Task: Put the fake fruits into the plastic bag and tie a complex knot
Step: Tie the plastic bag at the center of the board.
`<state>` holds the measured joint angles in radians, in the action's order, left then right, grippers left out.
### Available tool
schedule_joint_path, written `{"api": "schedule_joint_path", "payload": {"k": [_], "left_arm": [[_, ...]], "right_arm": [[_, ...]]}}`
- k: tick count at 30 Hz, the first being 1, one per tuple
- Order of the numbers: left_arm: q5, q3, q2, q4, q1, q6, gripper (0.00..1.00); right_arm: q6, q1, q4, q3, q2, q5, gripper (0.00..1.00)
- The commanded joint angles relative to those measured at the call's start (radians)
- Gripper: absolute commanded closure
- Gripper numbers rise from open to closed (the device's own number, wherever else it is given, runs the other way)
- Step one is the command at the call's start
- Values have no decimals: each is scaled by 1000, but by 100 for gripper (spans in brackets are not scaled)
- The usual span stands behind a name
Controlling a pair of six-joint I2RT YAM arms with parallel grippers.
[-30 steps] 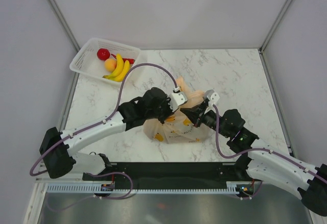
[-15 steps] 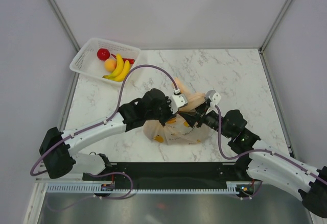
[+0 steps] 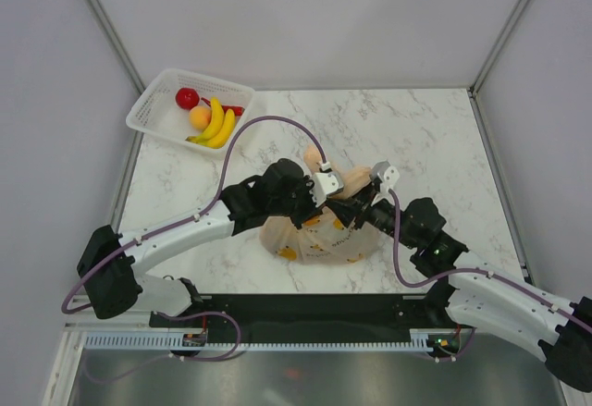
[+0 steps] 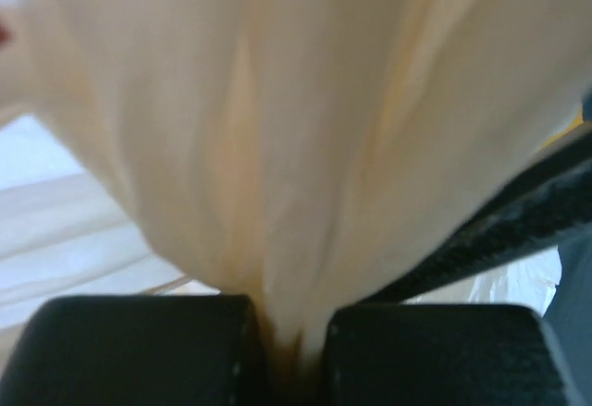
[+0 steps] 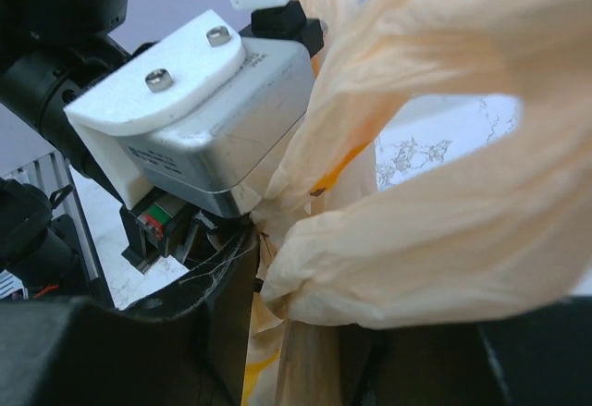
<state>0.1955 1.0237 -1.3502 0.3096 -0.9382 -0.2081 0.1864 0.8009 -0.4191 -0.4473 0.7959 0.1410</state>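
Tying stage, I judge, not packing. The thin peach-beige plastic carrier bag with yellow-orange fruit prints (image 3: pixel 314 237) lies near the middle of the marble surface (image 3: pixel 435 138), slightly toward 6 o'clock, with both arms on its top. My left tool (image 4: pixel 287 355) is closed on a bunch of the bag's handle plastic, pinched tight between the jaws. The right tool (image 5: pixel 305 369) has its jaws apart with gathered plastic between them; I cannot tell if it pinches. The peach handle strips (image 5: pixel 444 193) form a loop just beyond that tool, so the knot looks started, not finished. Not everything is packed: the white lattice plastic basket (image 3: pixel 153 110) at 10 o'clock holds a red apple (image 3: pixel 188 98), an orange peach (image 3: pixel 200 116), yellow bananas (image 3: pixel 215 121) and a red chili (image 3: pixel 236 110). Bag contents are unclear; the yellow patches may be prints or fruit. Writing: small print on the bag is too small to read, and white letters on a black housing in the right wrist view are cropped and unreadable.
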Motion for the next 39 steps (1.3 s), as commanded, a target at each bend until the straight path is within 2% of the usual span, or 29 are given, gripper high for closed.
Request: {"api": "schedule_joint_path", "payload": {"k": [1,8,24,27,31,32,39], "left_arm": [[35,35,8,2,-1,-25,98],[33,38,11,2,-1,-27,98],[36,39,22,5,-1,-22,98],[41,41,25,5,-1,-22,98],[27,41,31,6,-1,-22,98],[9,41,36,6,-1,-20,98],[-91,39,92,3,-1,18,98]], "right_arm": [[27,1,-116,-4,-4,-1,57],[79,1,-178,-1,-4,-14,51],[134,1,-308,12,48,-44,51],[137,3,-314,4,61,-49,57],[113,1,-282,-13,72,-17,93],[104,1,-274,-16,72,-12,98],[64,1,-205,-10,49,-9,100]]}}
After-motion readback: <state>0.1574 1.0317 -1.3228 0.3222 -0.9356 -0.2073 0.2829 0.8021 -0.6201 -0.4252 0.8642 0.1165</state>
